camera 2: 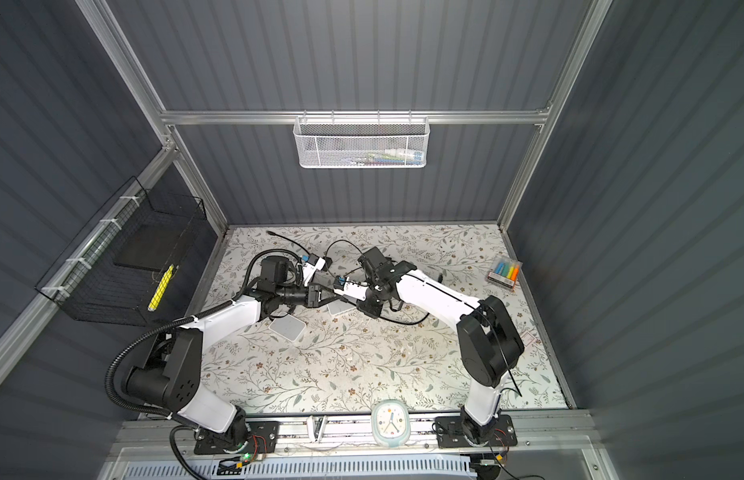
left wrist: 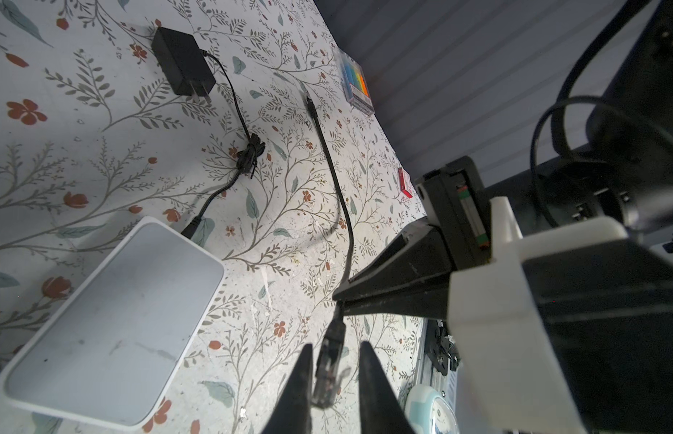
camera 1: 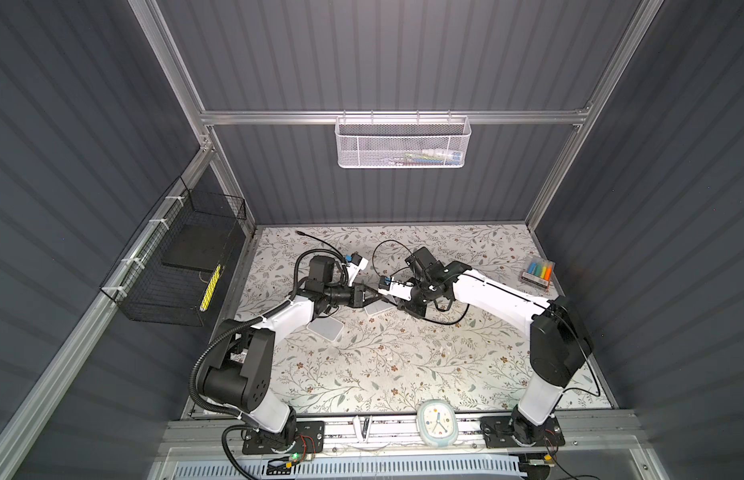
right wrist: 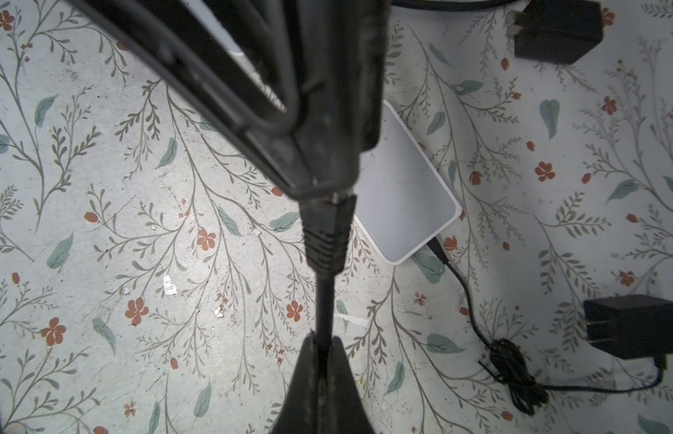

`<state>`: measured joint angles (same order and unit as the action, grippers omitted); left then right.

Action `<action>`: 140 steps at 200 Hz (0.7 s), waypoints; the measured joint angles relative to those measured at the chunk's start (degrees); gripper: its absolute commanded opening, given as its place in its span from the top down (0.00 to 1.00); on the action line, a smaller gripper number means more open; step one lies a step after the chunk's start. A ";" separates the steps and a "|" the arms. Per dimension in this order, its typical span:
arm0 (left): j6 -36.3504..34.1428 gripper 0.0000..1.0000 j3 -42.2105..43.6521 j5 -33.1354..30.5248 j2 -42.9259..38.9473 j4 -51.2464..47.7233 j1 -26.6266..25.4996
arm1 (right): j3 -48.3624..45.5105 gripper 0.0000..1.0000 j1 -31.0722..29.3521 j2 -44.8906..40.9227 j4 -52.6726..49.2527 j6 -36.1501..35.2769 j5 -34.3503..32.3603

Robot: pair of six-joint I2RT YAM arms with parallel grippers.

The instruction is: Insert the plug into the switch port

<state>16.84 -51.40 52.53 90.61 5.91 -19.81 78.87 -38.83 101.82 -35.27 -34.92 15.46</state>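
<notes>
Left gripper (left wrist: pixel 336 344) narrow around plug (left wrist: pixel 327 375); grip unclear | right gripper (right wrist: pixel 322 338) clamps cable (right wrist: pixel 323 300)

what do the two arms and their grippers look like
Both arms have white shell links with chunky black joints on black base plates. The left arm carries a ribbed black conduit; the right arm has a thin black cable along its forearm. The left gripper and right gripper have black, tapered wedge fingers.
</notes>
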 measured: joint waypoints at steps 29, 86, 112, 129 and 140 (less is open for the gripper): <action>-0.20 0.87 0.00 0.00 0.00 -0.28 0.00 | 0.02 0.99 0.00 0.02 -0.02 0.00 0.00; -0.74 1.00 0.00 0.02 0.00 -0.31 0.00 | 0.00 0.93 0.00 0.02 -0.07 0.00 0.00; -0.74 1.00 0.00 0.02 0.00 -0.31 -0.02 | 0.02 0.78 0.00 0.02 0.17 -0.04 -0.17; -0.74 1.00 0.00 0.04 0.00 -0.31 -0.02 | 0.00 0.71 -0.02 0.02 1.18 0.55 -0.52; -0.74 1.00 0.00 0.04 0.00 -0.31 -0.02 | -0.11 0.68 -0.02 0.00 1.99 0.46 -0.72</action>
<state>16.10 -51.40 52.58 90.61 5.61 -19.84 78.76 -38.85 101.82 -33.28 -34.46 14.74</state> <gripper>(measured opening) 0.104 0.287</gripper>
